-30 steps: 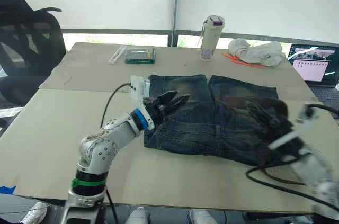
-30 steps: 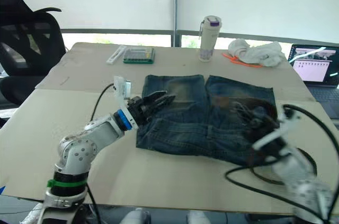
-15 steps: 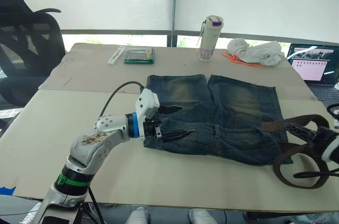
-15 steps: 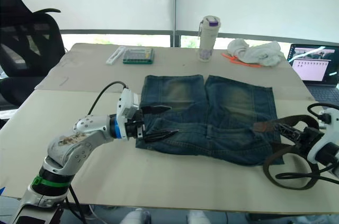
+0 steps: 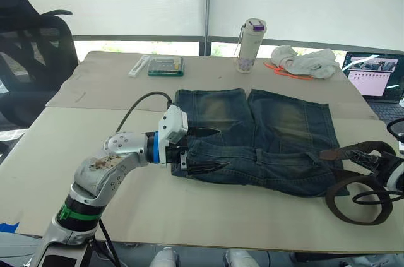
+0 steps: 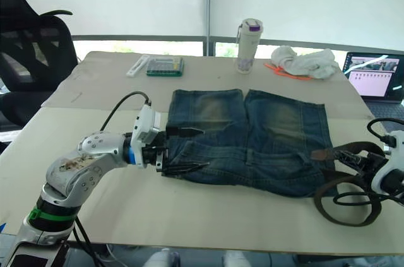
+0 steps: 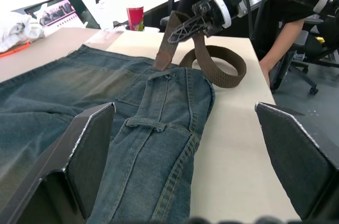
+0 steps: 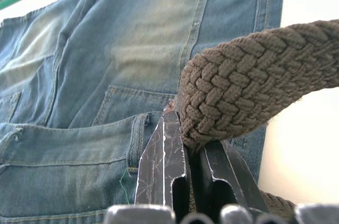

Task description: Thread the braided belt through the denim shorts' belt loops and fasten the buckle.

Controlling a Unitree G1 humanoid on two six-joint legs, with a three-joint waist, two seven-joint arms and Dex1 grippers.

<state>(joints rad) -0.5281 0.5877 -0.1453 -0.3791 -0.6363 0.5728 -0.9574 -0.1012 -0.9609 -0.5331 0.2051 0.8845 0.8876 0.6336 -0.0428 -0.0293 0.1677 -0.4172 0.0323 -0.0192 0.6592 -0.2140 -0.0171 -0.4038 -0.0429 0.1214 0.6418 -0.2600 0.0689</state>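
Note:
The denim shorts (image 5: pixel 265 134) lie flat on the table with the waistband nearest me. My left gripper (image 5: pixel 205 149) is open at the waistband's left end, one finger on each side of the band. A belt loop (image 7: pixel 159 124) crosses the band just ahead of the fingers. My right gripper (image 8: pixel 193 142) is shut on the braided belt (image 8: pixel 249 89), off the shorts' right end. The belt (image 5: pixel 356 201) curls into a ring on the table there. Its brown tip (image 5: pixel 328 153) points at the right end of the waistband. I cannot make out the buckle.
Along the far side of the table stand a bottle (image 5: pixel 251 46), a white cloth bundle (image 5: pixel 306 62), a green box (image 5: pixel 167 65) and a laptop (image 5: pixel 377 77). A black chair (image 5: pixel 31 46) stands at the far left. A person (image 7: pixel 280 38) sits beyond the table's right end.
My right gripper has carried the belt from over the shorts' right side out past their right edge. My left gripper has turned and come down around the waistband's left end.

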